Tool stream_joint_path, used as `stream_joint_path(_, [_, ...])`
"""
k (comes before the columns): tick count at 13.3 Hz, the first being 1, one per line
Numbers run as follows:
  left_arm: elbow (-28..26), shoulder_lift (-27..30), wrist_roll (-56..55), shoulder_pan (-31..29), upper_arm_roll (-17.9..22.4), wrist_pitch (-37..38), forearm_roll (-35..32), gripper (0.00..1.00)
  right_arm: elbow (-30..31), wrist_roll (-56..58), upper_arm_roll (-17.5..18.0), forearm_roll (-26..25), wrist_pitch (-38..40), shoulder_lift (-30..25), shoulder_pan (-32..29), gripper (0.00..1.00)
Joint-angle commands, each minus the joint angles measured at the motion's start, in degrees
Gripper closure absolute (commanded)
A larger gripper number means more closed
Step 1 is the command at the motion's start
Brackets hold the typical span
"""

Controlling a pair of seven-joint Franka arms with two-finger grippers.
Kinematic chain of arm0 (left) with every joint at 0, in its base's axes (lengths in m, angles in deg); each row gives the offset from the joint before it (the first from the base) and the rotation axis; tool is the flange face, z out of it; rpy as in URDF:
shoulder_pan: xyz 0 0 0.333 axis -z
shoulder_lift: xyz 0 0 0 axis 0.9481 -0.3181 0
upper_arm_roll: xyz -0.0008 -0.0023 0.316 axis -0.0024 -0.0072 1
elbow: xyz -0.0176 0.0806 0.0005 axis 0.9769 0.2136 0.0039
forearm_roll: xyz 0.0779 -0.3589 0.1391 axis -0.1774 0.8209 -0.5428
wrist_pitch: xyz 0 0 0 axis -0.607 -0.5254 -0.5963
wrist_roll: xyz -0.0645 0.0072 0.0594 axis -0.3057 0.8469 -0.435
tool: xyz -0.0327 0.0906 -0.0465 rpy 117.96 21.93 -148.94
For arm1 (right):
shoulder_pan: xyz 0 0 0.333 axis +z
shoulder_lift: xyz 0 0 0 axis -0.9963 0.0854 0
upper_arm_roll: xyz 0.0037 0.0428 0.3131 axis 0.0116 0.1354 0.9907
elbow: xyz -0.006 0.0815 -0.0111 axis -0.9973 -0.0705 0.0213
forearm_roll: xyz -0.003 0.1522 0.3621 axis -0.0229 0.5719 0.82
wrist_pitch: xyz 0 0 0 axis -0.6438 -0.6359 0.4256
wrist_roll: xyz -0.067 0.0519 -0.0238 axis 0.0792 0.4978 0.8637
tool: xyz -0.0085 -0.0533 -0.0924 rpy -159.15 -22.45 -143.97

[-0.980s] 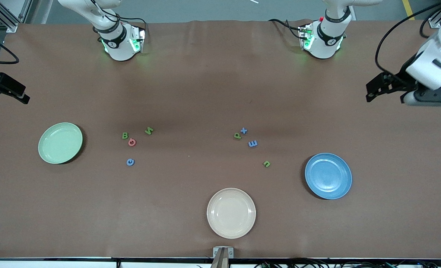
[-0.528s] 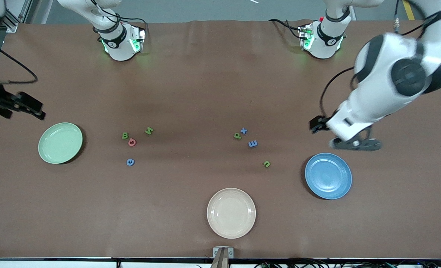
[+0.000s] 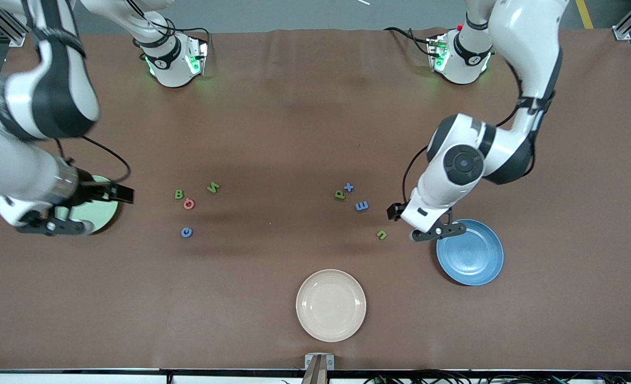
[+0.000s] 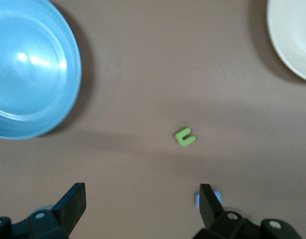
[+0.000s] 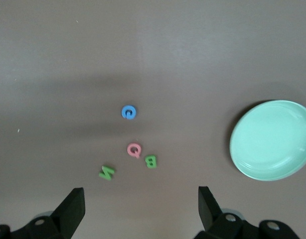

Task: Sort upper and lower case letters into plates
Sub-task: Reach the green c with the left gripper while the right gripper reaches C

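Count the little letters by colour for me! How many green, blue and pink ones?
Green letters: 4 (B, N, p, u)
Blue letters: 3 (c, t, E)
Pink letters: 1 (Q)
Total: 8

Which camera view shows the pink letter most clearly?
The right wrist view: the pink letter lies unobstructed there, readable as a Q. The front view shows it only tiny. The left wrist view does not show it.

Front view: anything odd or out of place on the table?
Nothing spilled or damaged. One oddity: a third, cream plate sits nearest the camera. The green plate and blue plate are empty; letters lie loose between them.
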Motion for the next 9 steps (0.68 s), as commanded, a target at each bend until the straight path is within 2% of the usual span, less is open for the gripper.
stream_joint_path(1, [4.21, -5.11, -11.4, 2.09, 0.74, -0.48, -3.4, 0.0, 6.94, -2.08, -0.3, 2.13, -11.22, 2.21, 1.09, 0.0])
stream_joint_path(3, [6.32, -8.8, -20.37, 2.53, 0.56, -0.83, -7.53, 0.01, 15.46, -2.08, -0.3, 4.07, -23.53, 2.47, 1.88, 0.0])
stream_joint_path(5, [6.33, -10.66, -25.22, 3.06, 0.39, -4.51, -8.52, 0.05, 21.37, -2.08, -0.3, 4.16, -33.74, 3.79, 1.79, 0.0])
stream_joint_path(6, [6.33, -11.1, -27.94, 3.06, 0.39, -6.35, -8.52, 0.07, 23.05, -2.08, -0.3, 4.16, -37.27, 4.92, 1.79, 0.0])
stream_joint_path(9, [6.76, -14.0, -34.64, 3.85, 0.39, -9.45, -8.78, 0.14, 23.24, -2.08, -0.3, 5.82, -40.8, 8.88, 2.06, 0.0])
